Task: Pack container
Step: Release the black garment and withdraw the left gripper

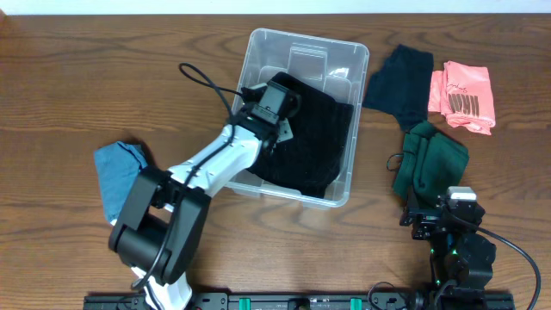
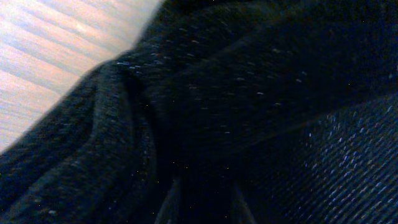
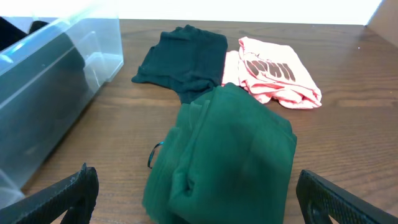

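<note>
The clear plastic container [image 1: 360, 95] stands at the table's middle back, with a black garment [image 1: 314, 142] lying inside it. My left gripper [image 1: 280, 99] is down inside the container at the garment's far left part. In the left wrist view the black garment [image 2: 236, 93] fills the frame, and its folds run in between my faintly visible fingers [image 2: 205, 199], which are partly open and opening. My right gripper [image 1: 448, 211] is wide open and empty just in front of a folded green garment [image 1: 430, 159]. That green garment [image 3: 230, 155] lies between the open fingers [image 3: 196, 193] in the right wrist view.
A dark navy garment [image 1: 400, 82] and a pink printed garment [image 1: 463, 96] lie right of the container; both show in the right wrist view [image 3: 183, 56] [image 3: 273, 71]. A blue cloth [image 1: 119, 172] lies at the left. The container's wall [image 3: 56, 68] is left of the right gripper.
</note>
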